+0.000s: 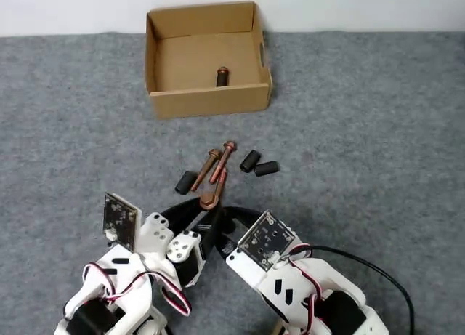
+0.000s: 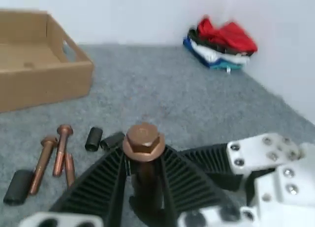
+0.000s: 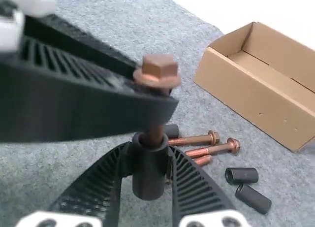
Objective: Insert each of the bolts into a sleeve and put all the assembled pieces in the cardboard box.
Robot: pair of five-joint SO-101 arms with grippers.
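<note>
The grey carpeted counter (image 1: 378, 131) carries everything. At its far edge sits an open brown cardboard box (image 1: 205, 101), and inside it, near the front wall, lies one assembled piece (image 1: 222, 76) with its long axis running front to back and its copper end toward the back wall. On the counter, against the wall, lies a pile of red, white and blue cloth (image 2: 221, 45).

The two arms meet at the near edge. The left hand (image 2: 143, 163) is clenched on a copper-coloured hex-head bolt (image 2: 143, 143), its black ribbed fingers (image 2: 98, 185) pressing the shank just below the head. The bolt stands roughly upright, head up, long axis vertical. Directly beneath it, the right hand (image 3: 149, 163) grasps a black cylindrical sleeve (image 3: 149, 175), also upright, with its open end up. The lower part of the bolt's shank is inside that opening, while a stretch of shank is bare between head and sleeve.

Between the hands and the box lie three loose copper bolts. Two (image 1: 205, 169) (image 1: 223, 160) lie side by side on a slant, heads toward the box; the third (image 1: 220, 181) is partly hidden by the hands. Three loose black sleeves lie on their sides: one (image 1: 187, 182) beside the bolts' shank ends, and two (image 1: 250, 160) (image 1: 267, 168) just beside each other on the other side of the bolts.
</note>
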